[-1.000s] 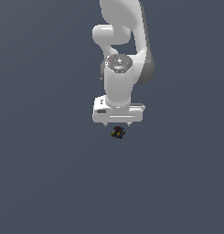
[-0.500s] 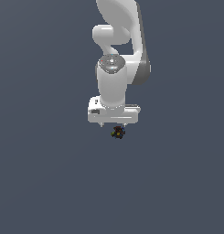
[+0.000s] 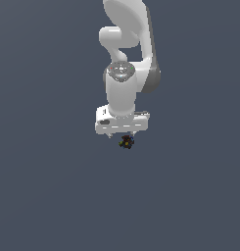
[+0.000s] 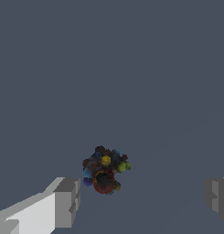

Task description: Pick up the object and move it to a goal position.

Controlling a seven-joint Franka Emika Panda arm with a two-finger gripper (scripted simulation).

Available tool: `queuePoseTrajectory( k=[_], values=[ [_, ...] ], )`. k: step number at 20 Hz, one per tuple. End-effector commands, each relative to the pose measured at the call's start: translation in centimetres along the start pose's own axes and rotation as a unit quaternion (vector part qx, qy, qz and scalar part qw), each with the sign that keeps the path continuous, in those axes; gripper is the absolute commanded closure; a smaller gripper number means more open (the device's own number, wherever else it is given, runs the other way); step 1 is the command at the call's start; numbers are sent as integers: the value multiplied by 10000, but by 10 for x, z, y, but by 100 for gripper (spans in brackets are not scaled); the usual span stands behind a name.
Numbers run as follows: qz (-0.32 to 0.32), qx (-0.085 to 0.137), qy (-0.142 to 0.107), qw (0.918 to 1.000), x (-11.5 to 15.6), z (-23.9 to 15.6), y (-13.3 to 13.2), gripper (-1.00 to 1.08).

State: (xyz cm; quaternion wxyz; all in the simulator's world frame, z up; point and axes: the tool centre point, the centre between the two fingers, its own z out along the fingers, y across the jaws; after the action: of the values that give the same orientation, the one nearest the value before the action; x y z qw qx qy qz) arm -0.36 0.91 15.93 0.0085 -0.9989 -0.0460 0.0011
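1. Exterior view: The white arm [image 3: 125,73] hung straight down over the plain grey desk [image 3: 43,186]. The object [image 3: 126,142], a tiny dark lump with coloured specks, sat just below the white hand, at its centre line. The small fingertips could just be made out in this view, but whether the object rested on the desk or touched the hand could not be told here.

2. Wrist view: The fingers [image 4: 143,201] were spread wide. One pale fingertip [image 4: 66,201] showed at one side and the other at the opposite edge of the picture. The object [image 4: 104,170] lay on the desk between them, much nearer the first fingertip, and apart from both. Nothing was pinched.

3. Handling, judged from both views:
   - Weight: the object was far smaller than the hand, so it was probably very light.
   - Surface: it looked like a knobbly cluster of small rounded bumps in yellow, blue, green and red over a dark body. Contact would likely fall on a few bumps, not on a flat face, so it might roll or twist as the fingers closed.
   - Stiffness: it could not be told.

4. Hold point, as a judgement: close across the widest part of the cluster, low near the desk. First centre the hand so both fingertips meet the object together, since the off-centre position could push it sideways.
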Motion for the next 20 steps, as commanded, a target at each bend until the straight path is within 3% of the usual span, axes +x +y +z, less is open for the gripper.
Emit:
queuePoseTrajectory(
  k=[1,10,15,20],
  values=[
    [-259,-13,-5,9997,-2,4,-1,-92],
    [-1533,-64,-26,9882,-13,24,-6,-92],
    [-2278,-82,-38,9737,-19,36,-10,-92],
    [-3015,-92,-48,9534,-26,46,-14,-92]
  ],
)
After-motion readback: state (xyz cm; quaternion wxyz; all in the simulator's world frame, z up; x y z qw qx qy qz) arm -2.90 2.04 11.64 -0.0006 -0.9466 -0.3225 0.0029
